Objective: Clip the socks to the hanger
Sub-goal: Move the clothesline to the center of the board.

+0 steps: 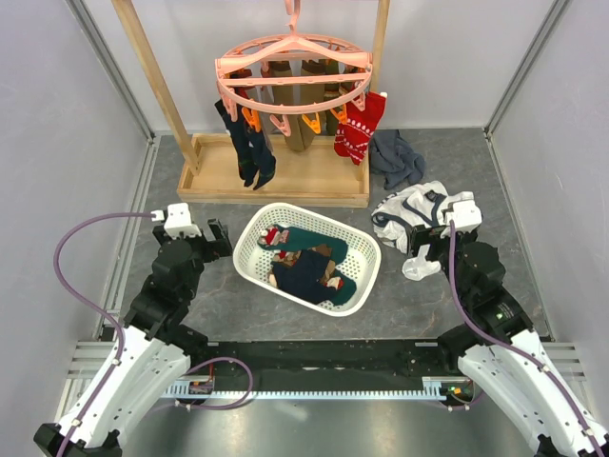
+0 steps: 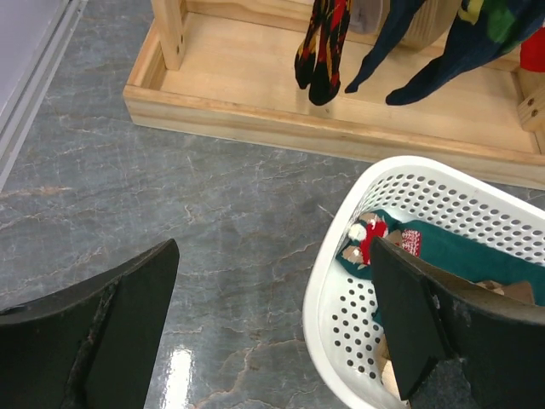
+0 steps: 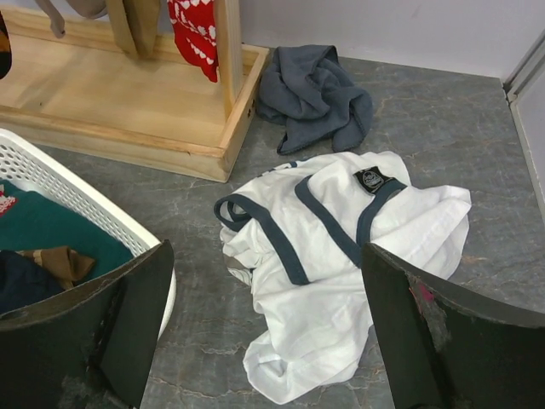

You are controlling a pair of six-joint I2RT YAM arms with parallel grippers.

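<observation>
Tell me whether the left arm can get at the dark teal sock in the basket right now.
Probably yes. The left gripper is open, right beside the white basket, and the dark teal sock lies in it with little covering it from above.

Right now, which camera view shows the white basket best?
The top external view: the white basket appears whole there, its rim visible all around and the socks inside it. The left wrist view shows only one curved end of it, cut off by the frame. The right wrist view shows only a corner at the left edge.
</observation>
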